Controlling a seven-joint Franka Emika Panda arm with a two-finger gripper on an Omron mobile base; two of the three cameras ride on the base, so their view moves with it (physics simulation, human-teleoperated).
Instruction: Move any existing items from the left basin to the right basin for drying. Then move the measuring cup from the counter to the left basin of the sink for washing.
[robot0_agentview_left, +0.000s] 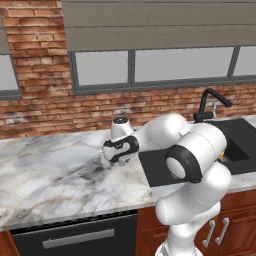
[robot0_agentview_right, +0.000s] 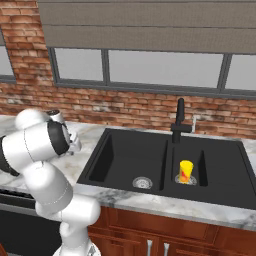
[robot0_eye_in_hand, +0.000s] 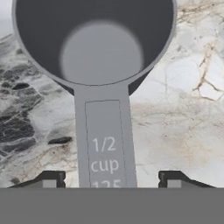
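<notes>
The gripper (robot0_eye_in_hand: 112, 181) hangs directly over the measuring cup (robot0_eye_in_hand: 94, 43), which rests on the marble surface (robot0_eye_in_hand: 183, 109) to the left of the sink (robot0_agentview_right: 225, 192). In the hand view the cup's handle (robot0_eye_in_hand: 105, 140), marked "1/2 cup", runs straight down between the two fingertips (robot0_eye_in_hand: 52, 178), so its long axis points back at the gripper while the bowl lies beyond. The fingertips stand spread, one on each side of the handle, clear of it; nothing is pinched. The left basin (robot0_agentview_right: 122, 152) appears bare apart from its drain (robot0_agentview_right: 142, 183); a yellow cup (robot0_agentview_right: 186, 171) sits in the right basin (robot0_agentview_right: 200, 165). Judgement: the closing line crosses the handle squarely, favouring a grasp there.
</notes>
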